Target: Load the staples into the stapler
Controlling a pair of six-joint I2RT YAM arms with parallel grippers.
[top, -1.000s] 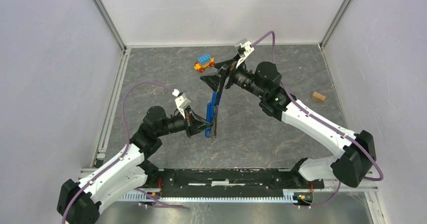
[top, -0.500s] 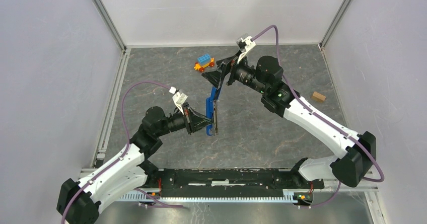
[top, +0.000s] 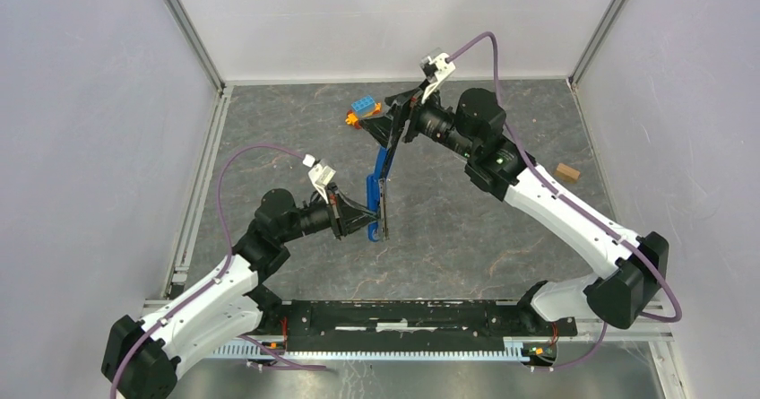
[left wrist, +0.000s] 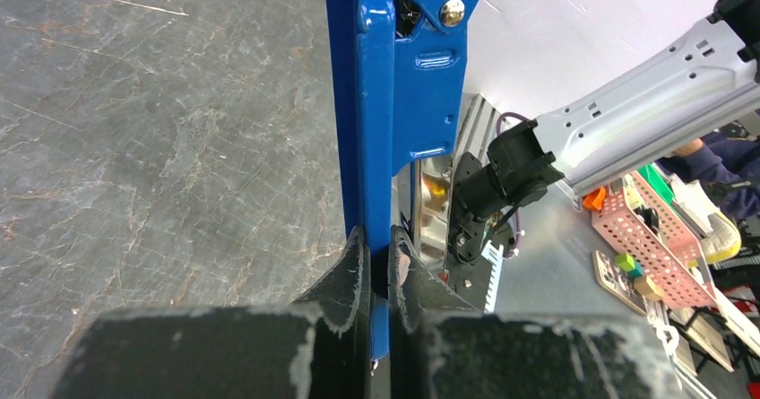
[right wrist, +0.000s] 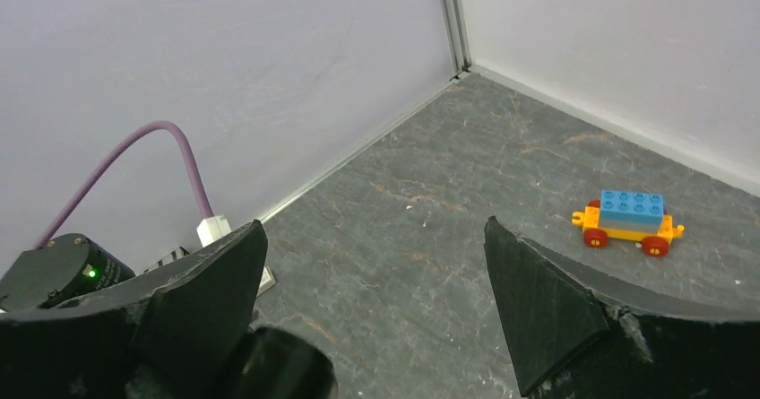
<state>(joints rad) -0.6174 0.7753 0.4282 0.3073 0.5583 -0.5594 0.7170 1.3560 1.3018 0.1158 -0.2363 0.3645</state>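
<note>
The dark-blue stapler is lifted off the floor, its length running from near to far in the top view. My left gripper is shut on its near end. In the left wrist view the fingers pinch the thin blue edge of the stapler, which rises straight up from them. My right gripper hangs wide open just past the stapler's far end, touching nothing. Its wrist view shows floor and the stapler's black rounded end between the open jaws of the right gripper. No staples can be made out in any view.
A toy car with a blue top and red wheels stands at the back, just left of the right gripper, and shows as the toy car in the right wrist view. A small tan block lies at the right. White walls enclose the grey floor.
The right gripper has drawn back from the stapler's far end toward the back wall, still open. The left gripper has turned slightly and keeps its hold on the stapler.
</note>
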